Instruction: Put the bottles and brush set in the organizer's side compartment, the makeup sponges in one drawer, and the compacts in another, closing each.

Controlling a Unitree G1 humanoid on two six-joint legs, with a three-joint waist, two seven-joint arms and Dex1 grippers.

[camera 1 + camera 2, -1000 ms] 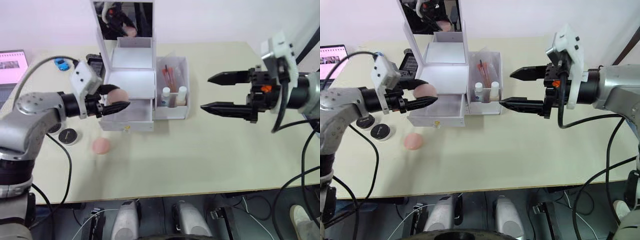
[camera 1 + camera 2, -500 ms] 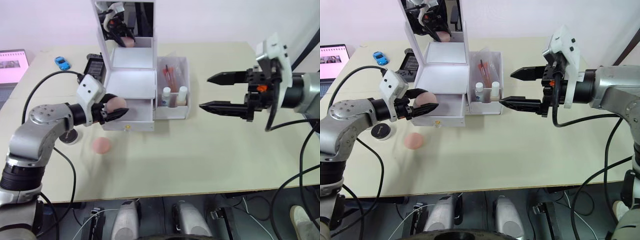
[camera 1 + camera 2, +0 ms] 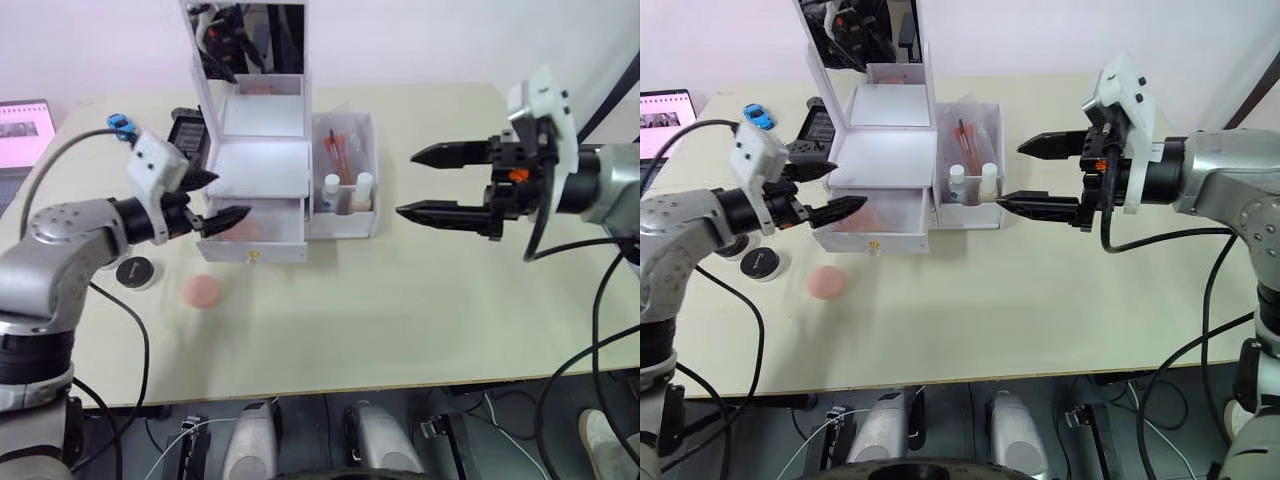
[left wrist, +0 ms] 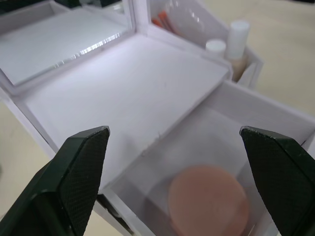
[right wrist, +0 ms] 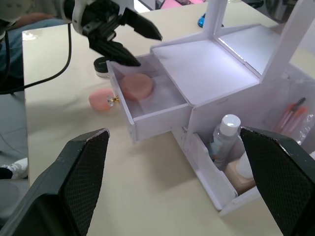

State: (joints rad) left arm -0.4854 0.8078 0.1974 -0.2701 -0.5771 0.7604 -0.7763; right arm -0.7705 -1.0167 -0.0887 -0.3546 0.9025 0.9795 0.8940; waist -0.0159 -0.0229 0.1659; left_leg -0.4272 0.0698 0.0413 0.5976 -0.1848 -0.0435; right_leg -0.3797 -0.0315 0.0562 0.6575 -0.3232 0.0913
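Note:
The white organizer [image 3: 262,168] stands with its mirror lid up and its lower drawer [image 3: 258,243] pulled out. One peach makeup sponge [image 4: 208,200] lies inside that drawer. The other sponge [image 3: 203,291] lies on the table in front. My left gripper [image 3: 232,195] hangs open and empty just left of the drawer, above its edge. The side compartment [image 3: 368,128] holds both bottles [image 3: 332,190] and the brush set [image 3: 340,150]. A black compact [image 3: 135,271] lies left of the loose sponge; a second compact [image 3: 732,246] is partly behind my left arm. My right gripper [image 3: 405,184] is open, right of the organizer.
A black game controller [image 3: 187,130] lies at the organizer's left side, with a blue toy car [image 3: 120,123] further left. A laptop [image 3: 22,130] sits at the table's left edge. Bare tabletop stretches in front of the organizer and under my right arm.
My left gripper let go of the sponge, which now lies in the open drawer, and has drawn back left with its fingers open. The right gripper has hardly moved.

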